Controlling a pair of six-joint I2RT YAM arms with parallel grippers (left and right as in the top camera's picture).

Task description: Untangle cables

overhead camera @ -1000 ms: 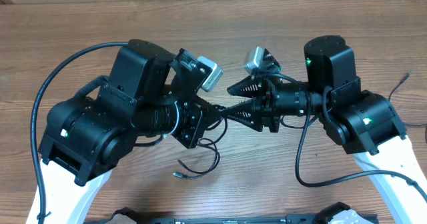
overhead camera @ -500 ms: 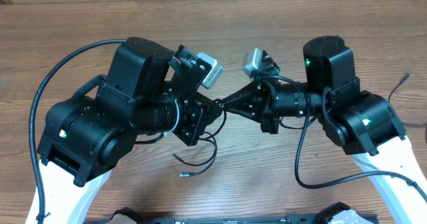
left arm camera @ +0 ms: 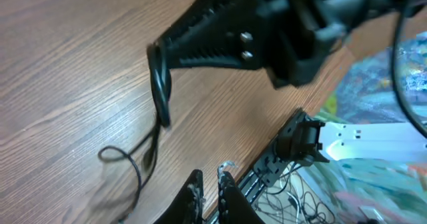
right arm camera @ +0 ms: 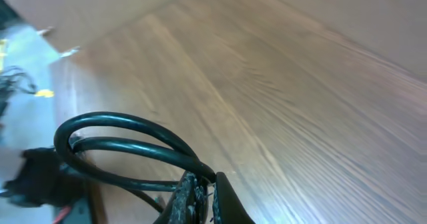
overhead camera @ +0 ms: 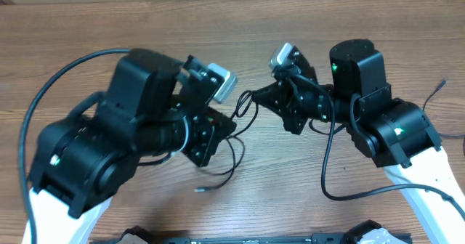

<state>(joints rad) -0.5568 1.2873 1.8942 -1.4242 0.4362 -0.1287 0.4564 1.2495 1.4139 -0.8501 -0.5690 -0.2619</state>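
A thin black cable droops between the two grippers, and its small plug end hangs above the wooden table. My right gripper is shut on a looped part of this cable. In the right wrist view the cable loops curl out from between the shut right gripper. From the left wrist view, the cable hangs off the right gripper's tip and forms a small loop above the wood. My left gripper is shut, with nothing showing between its tips; overhead it sits just left of the hanging cable.
Thick black wires fixed to the arms arc over the table at the left and under the right arm. Another thin black cord lies at the far right edge. Beyond the table's front edge stands a black frame with loose wires.
The right gripper went from open to shut on the cable and drew back up and to the right. The left gripper barely moved, but the two grippers have separated.
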